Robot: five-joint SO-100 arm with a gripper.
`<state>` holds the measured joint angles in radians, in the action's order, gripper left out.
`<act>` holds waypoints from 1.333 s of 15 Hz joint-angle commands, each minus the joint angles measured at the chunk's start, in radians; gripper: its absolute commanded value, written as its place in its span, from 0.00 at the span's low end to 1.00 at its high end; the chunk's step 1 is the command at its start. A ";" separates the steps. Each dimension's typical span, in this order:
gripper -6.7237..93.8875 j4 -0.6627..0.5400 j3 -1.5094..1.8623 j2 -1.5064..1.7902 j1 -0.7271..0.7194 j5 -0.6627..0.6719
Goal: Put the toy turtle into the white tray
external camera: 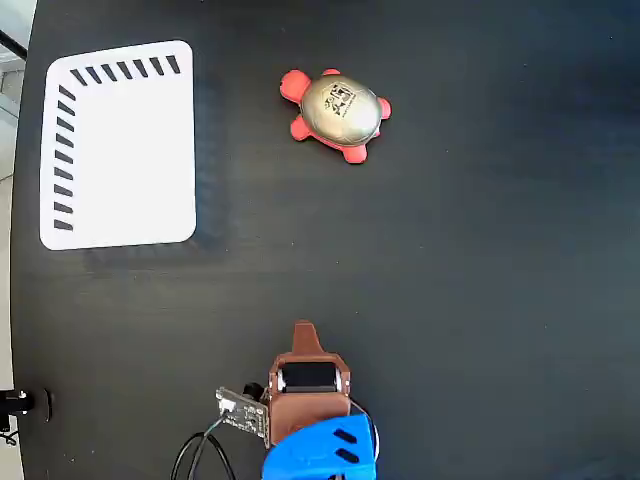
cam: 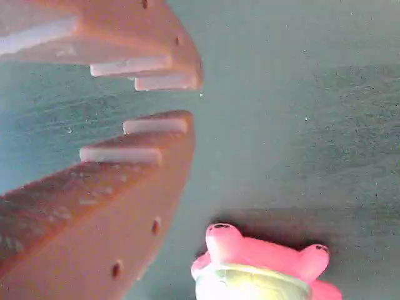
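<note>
Currently the gripper (external camera: 303,330) is sitting at the bottom centre of the fixed view, its brown tip pointing up the picture, with the blue arm segment (external camera: 322,450) and a small circuit board (external camera: 240,408) with a dark cable trailing just behind and to the left of it. In the wrist view the gripper (cam: 190,99) is showing its two brown toothed fingers (cam: 125,187) nearly together: the jaws are standing narrow, only a slim gap showing between the tips, and nothing is lying between them.

The toy turtle (external camera: 337,113) is lying well ahead of the gripper in the fixed view, slightly to the right of the line its tip is pointing along, resting flat on the black table (external camera: 480,300). Its gold-grey shell is facing up with the dark printed mark visible, and red legs are sticking out around it. In the wrist view the toy turtle (cam: 262,265) is appearing at the lower edge, just below and to the right of the fingertips, partly cut off by the frame; it is not touching the fingers.

The white tray (external camera: 120,145) is lying ahead of the gripper and far off to its left in the fixed view, well apart from the turtle, dark slanted slots running along its top and left edges. Its surface is showing bare white.
</note>
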<state>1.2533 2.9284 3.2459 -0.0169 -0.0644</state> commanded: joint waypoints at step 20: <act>0.07 -0.094 -0.040 -0.193 0.015 -0.038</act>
<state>1.1965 2.9268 3.1247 -0.0123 -0.0752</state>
